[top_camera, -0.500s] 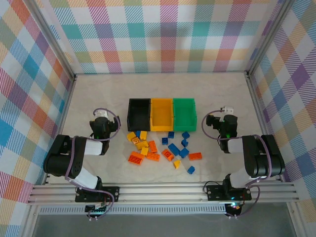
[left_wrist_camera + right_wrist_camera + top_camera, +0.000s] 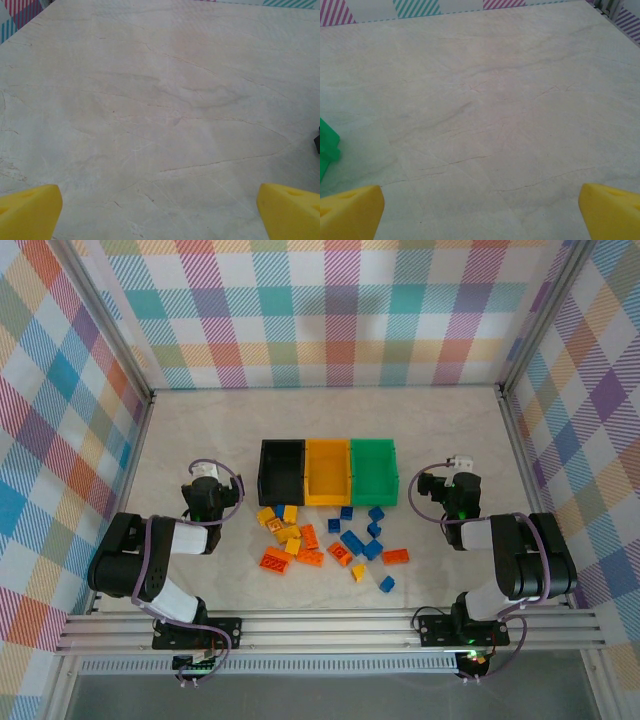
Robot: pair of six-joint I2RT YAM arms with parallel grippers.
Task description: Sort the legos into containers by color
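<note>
Top external: pale marbled table (image 2: 200,430), plaid walls (image 2: 320,310). The containers (image 2: 327,471) stand in a row, and the legos (image 2: 320,540) lie scattered just in front of them.

Left wrist: left gripper (image 2: 160,212) spread wide, holding nothing, over bare table.

Right wrist: right gripper (image 2: 480,212) spread wide, holding nothing. The green bin (image 2: 327,147) is cut off at the frame edge.

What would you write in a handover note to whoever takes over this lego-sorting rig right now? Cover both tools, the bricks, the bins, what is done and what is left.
Left tool: open, empty, over bare table.
Right tool: open, empty, just right of the green bin.
Black bin, orange-yellow bin and green bin stand in a row; all look empty.
Legos: yellow, orange and blue, loose on the table in front of the bins.
Done: nothing sorted.
Left: every brick.
</note>
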